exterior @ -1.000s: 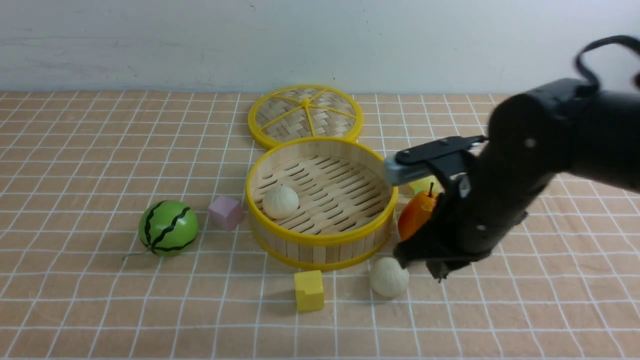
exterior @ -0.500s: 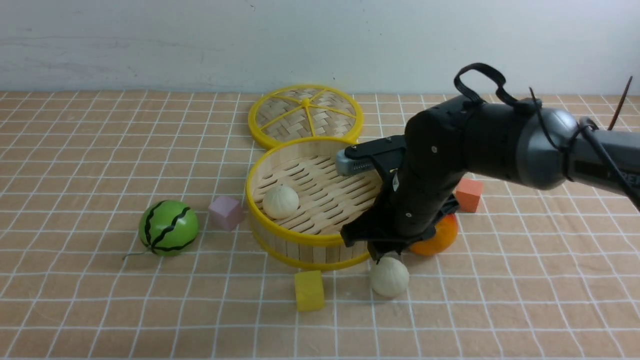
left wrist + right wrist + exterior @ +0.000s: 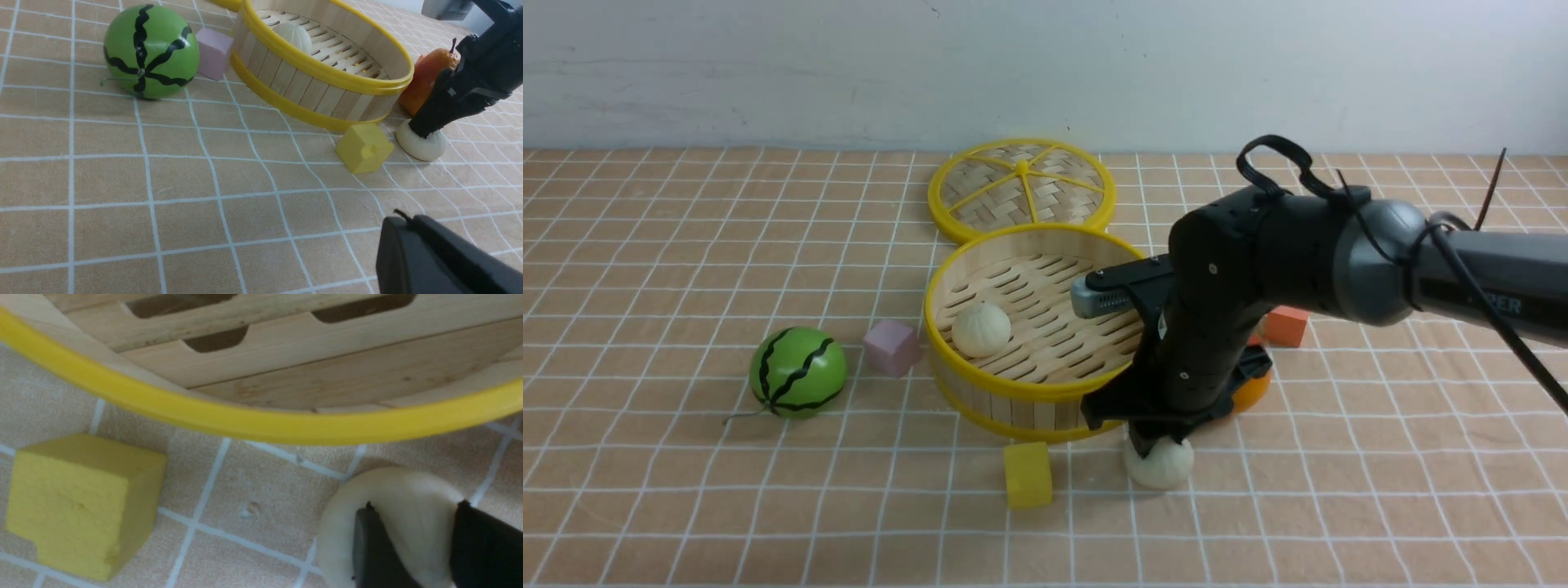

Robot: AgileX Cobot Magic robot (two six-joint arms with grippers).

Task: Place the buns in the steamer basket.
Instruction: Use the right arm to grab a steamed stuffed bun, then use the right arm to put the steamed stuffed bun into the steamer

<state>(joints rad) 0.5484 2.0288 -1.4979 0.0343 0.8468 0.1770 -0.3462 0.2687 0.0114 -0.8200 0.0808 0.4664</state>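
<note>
The steamer basket [image 3: 1045, 390] stands mid-table with one off-white bun [image 3: 981, 329] inside at its left. A second off-white bun [image 3: 1168, 469] lies on the cloth just in front of the basket's right side. My right gripper [image 3: 1156, 445] points down onto it. In the right wrist view its two black fingers [image 3: 367, 547] pinch into the top of this bun [image 3: 412, 498], which looks squashed in the left wrist view [image 3: 421, 147]. My left gripper [image 3: 398, 218] is shut and empty, raised over the cloth, out of the front view.
A yellow cube [image 3: 1027, 474] sits left of the gripped bun. An orange-red pear [image 3: 1250, 390] lies behind my right arm, with an orange block [image 3: 1288, 325] beyond. A pink cube [image 3: 892, 347] and green watermelon ball [image 3: 797, 372] lie left of the basket. The woven lid [image 3: 1022, 189] lies behind it.
My right arm swung left from beside the pear and came down onto the bun in front of the basket. The fingers now press on it. The pear stayed where it was.
</note>
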